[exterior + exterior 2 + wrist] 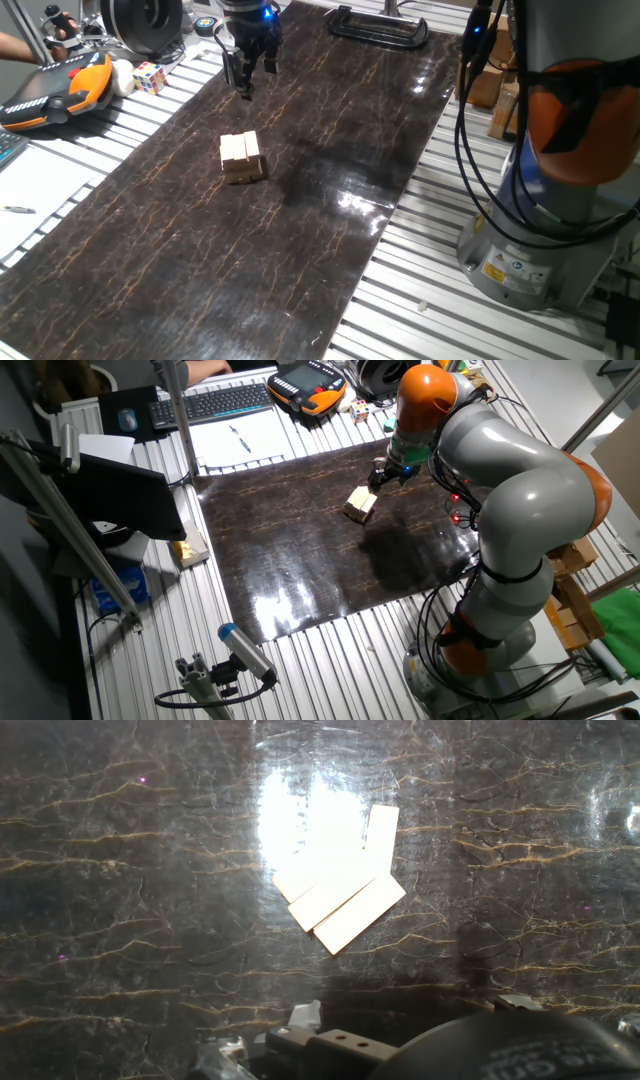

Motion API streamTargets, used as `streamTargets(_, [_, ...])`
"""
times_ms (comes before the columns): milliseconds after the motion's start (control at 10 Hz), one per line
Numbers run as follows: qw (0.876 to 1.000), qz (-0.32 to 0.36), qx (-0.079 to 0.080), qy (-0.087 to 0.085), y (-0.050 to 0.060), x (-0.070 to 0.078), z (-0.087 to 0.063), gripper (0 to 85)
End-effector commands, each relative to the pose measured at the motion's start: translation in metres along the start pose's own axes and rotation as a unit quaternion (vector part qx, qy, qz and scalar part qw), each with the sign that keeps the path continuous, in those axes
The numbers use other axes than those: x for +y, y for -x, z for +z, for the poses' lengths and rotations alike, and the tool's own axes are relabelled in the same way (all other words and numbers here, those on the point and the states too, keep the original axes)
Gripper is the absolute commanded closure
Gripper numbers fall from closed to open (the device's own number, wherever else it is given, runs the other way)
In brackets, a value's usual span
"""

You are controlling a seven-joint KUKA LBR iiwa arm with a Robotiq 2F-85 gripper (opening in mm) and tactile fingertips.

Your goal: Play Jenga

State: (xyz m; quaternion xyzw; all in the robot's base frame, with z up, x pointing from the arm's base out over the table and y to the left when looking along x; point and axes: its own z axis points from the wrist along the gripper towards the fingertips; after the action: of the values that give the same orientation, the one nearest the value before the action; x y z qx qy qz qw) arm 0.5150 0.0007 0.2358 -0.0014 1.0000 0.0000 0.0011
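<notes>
Only overhead, the Jenga [335, 885] blocks splay apart.

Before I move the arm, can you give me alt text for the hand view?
A small stack of tan Jenga blocks sits near the middle of a dark, gold-veined marble-patterned mat, seen from above with bright glare washing out its upper left part. Dark parts of the claw's mount fill the bottom edge.

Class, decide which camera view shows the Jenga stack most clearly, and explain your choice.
One fixed view: the Jenga stack sits unobstructed, with its top and side layers visible. The other fixed view shows it small, near the gripper. The hand view shows only its top blocks, partly washed out by glare.
</notes>
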Motion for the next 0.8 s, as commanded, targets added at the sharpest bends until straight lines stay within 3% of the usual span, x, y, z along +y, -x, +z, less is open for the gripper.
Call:
streamTargets(0, [1.0, 0.0, 0.0, 0.0, -0.0001, 0.0, 0.0001, 1.0])
streamTargets(100, [0.97, -0.16, 0.162, -0.082, 0.0, 0.0, -0.0001, 84.3])
streamTargets(500, [0.971, -0.159, 0.161, -0.081, -0.0001, 0.0, -0.0001, 84.3])
streamTargets(700, [0.973, -0.153, 0.15, -0.079, -0.0007, -0.0003, 0.0, 84.3])
